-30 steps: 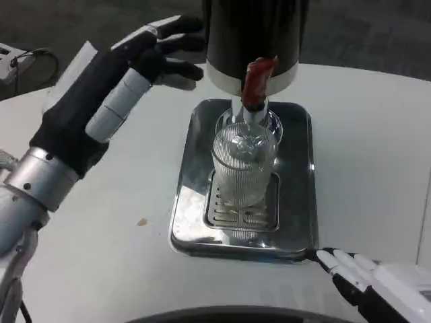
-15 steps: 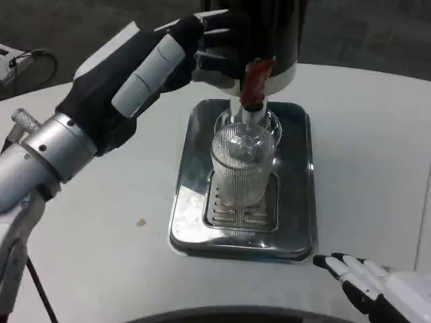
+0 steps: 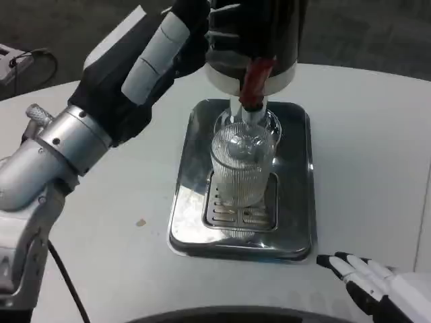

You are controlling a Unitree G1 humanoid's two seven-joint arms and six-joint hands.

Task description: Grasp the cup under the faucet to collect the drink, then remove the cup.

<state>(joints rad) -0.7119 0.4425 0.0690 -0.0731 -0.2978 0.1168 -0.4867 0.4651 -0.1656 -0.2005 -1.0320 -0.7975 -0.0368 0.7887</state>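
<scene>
One ribbed cup [image 3: 244, 168] stands on one steel tray [image 3: 296, 202] under the faucet [image 3: 252, 84]. The left hand [image 3: 158, 50] touches the dispenser [image 3: 259, 33]; its grip cannot be told. The right hand [image 3: 374, 286] rests empty, fingers extended.

I see the round white table [image 3: 377, 134] spreading across my view, its curved far edge running against a dark grey carpeted floor [image 3: 74, 20]. On the tabletop at my lower left lies a small tan crumb [image 3: 140, 222], alone on the bare surface. At the far left edge sits a small white box-shaped device [image 3: 8, 62], with a thin black cable [image 3: 37, 54] looping beside it.
</scene>
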